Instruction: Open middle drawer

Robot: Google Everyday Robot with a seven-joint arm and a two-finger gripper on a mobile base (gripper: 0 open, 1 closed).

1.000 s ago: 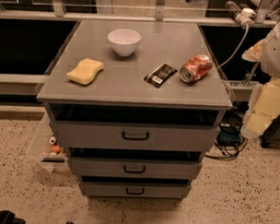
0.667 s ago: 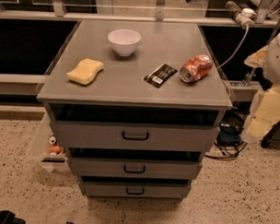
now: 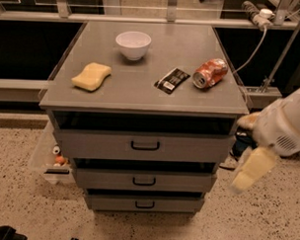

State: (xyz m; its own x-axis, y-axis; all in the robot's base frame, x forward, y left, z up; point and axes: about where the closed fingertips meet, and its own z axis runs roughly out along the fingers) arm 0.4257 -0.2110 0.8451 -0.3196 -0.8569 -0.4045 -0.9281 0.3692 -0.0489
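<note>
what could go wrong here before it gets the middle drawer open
The gripper hangs right of the cabinet, away from the middle drawer; swinging in, it might clip the front corner.
The drawer handles look alike and sit stacked, so it could grab the top drawer or bottom drawer instead.
A jolt might roll the red can lying on its side.

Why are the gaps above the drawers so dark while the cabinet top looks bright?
Camera view: light from above brightens the cabinet top; each front overhangs and shades the gap beneath, as above the middle drawer. The gripper, right of the cabinet, is lit too.
</note>
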